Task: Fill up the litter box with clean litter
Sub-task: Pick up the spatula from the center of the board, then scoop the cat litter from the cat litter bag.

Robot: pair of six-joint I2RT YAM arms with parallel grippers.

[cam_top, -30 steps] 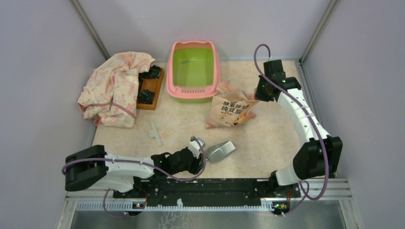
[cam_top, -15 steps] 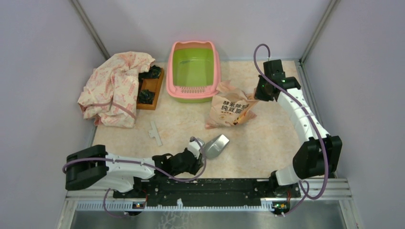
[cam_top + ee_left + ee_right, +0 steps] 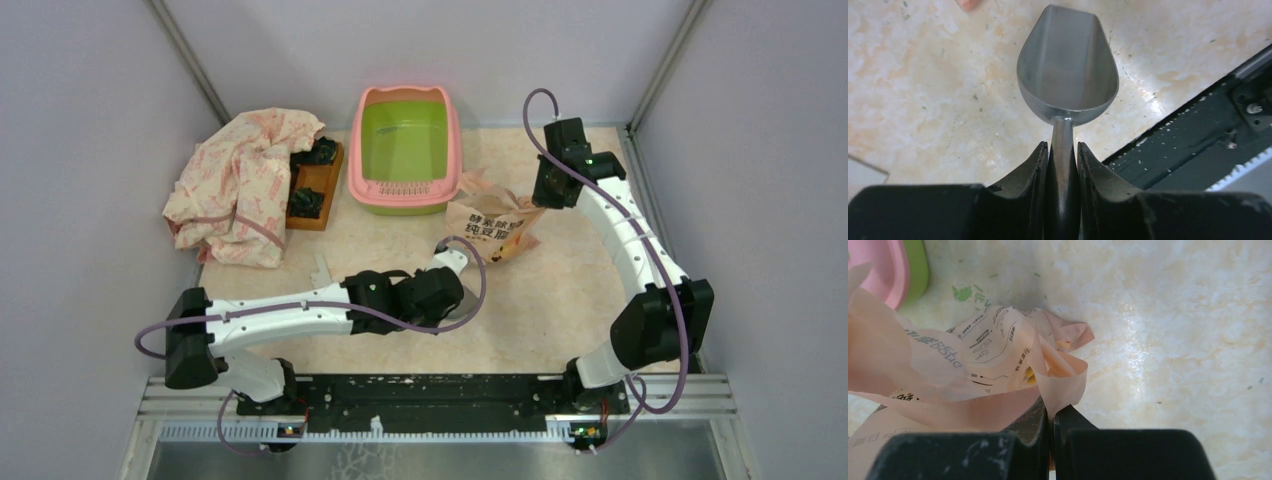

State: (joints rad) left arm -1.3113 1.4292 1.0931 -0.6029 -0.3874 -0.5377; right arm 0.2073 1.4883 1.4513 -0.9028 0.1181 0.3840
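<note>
The litter box (image 3: 404, 203) sits at the far middle of the table (image 3: 560, 300), its long side running away from the arms. Its green inside looks bare. From above, the peach bag (image 3: 492, 228) of litter stands just beside the box's near right corner. The left arm (image 3: 300, 310) reaches across the middle with its wrist just short of the bag. The right arm (image 3: 620, 230) curls in from the far right onto the bag's top.

At the left wrist, the left gripper (image 3: 1063, 147) is clamped narrowly on the handle of a metal scoop (image 3: 1068, 65), whose empty bowl points straight ahead over the table.

At the right wrist, the right gripper (image 3: 1050, 415) is pinched tight on a fold of the bag's torn lip, with the box's pink corner up to the left. I reckon the scoop must enter the bag's mouth, with the box waiting just beyond.
</note>
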